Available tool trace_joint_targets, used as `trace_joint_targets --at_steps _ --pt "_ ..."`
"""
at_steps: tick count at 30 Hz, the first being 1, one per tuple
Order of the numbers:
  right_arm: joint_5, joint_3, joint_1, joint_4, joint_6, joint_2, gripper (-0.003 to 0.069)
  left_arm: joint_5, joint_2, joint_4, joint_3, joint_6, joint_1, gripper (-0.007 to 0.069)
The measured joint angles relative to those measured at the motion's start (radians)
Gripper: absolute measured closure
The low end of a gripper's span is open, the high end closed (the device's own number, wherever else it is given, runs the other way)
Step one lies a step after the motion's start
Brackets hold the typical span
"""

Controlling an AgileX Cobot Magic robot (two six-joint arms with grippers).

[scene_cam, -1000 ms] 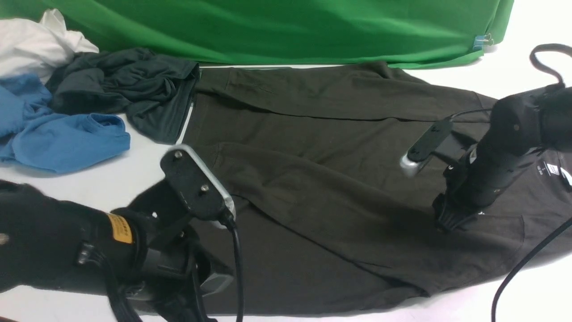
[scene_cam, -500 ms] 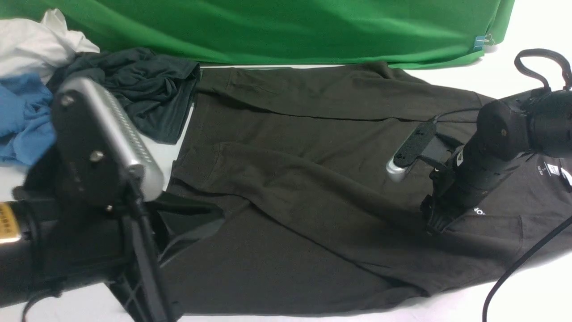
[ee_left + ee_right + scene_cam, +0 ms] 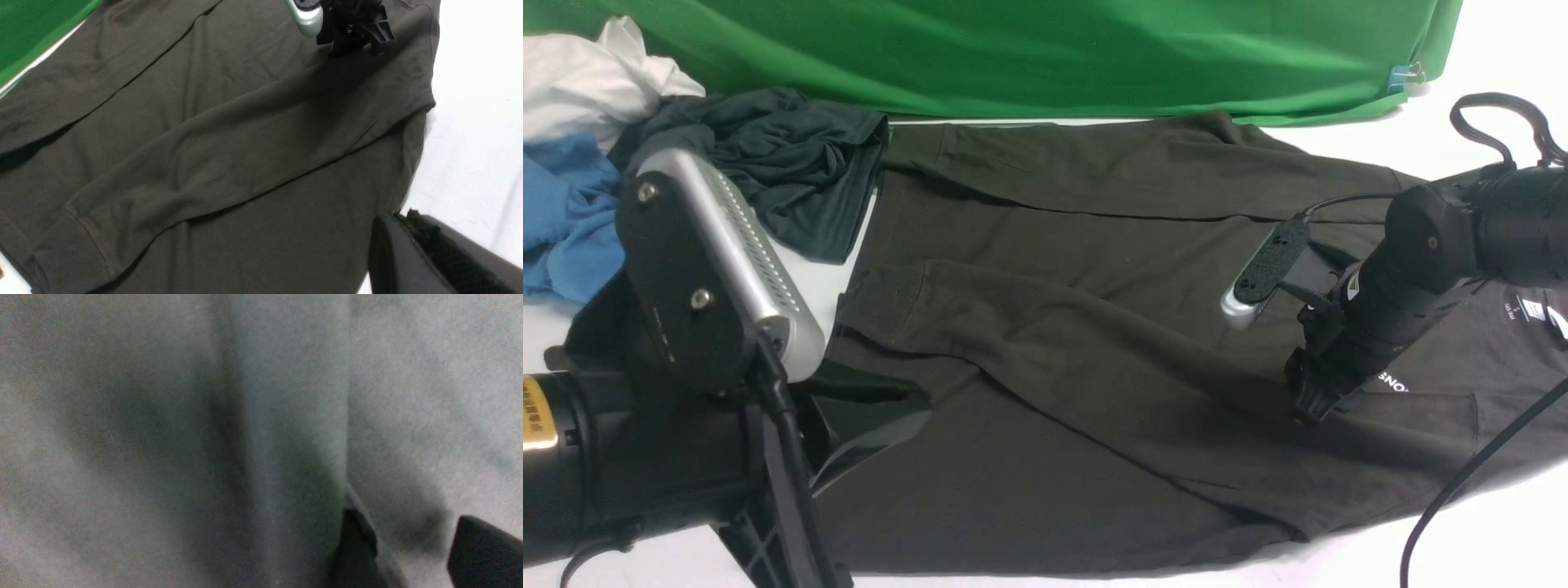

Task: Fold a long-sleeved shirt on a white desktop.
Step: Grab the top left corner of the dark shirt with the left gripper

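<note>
The long-sleeved shirt [image 3: 1094, 327] lies spread across the white desktop [image 3: 1462, 531], neck to the right, both sleeves folded over the body. Its white chest logo [image 3: 1393, 384] and neck label [image 3: 1535, 309] show beside my right arm. My right gripper [image 3: 1308, 402] points down onto the chest fabric, jaws open, fingers [image 3: 355, 547] resting on the cloth. My left gripper [image 3: 882, 404] is high above the near-left hem, shut and empty; the shirt's edge [image 3: 398, 214] lies flat. The left wrist view also shows the right gripper [image 3: 353, 45] and bare desktop [image 3: 470, 122].
A smaller greenish-black garment [image 3: 760, 163], a blue garment [image 3: 572, 245] and a white cloth [image 3: 588, 73] are heaped at the far left. The green backdrop [image 3: 1013, 49] runs along the back. A black cable [image 3: 1462, 490] hangs over the near-right corner.
My left arm swung left and rose, leaving the hem and the near sleeve cuff in place. My right gripper slid slightly left on the chest, uncovering the logo.
</note>
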Motion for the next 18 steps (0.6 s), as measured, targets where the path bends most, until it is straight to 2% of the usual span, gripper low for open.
trace_joint_targets --at_steps 3,5,11,13,18 --pt "0.006 -0.002 0.000 0.000 0.001 0.000 0.0309 0.003 0.000 0.002 0.000 0.000 0.000 0.0607" --pt "0.013 -0.002 0.000 0.000 0.005 0.000 0.0346 0.003 0.000 0.006 0.000 0.001 0.000 0.0607" --pt "0.036 -0.002 0.000 0.014 0.010 -0.007 0.0559 0.003 0.000 0.008 0.000 0.012 0.000 0.0607" --pt "0.040 0.000 0.000 0.012 0.010 -0.009 0.0610 0.003 0.000 0.011 0.000 0.018 0.000 0.0607" --pt "0.043 0.002 0.000 0.000 0.010 -0.014 0.0629 0.003 0.000 0.012 0.000 0.020 0.000 0.0607"
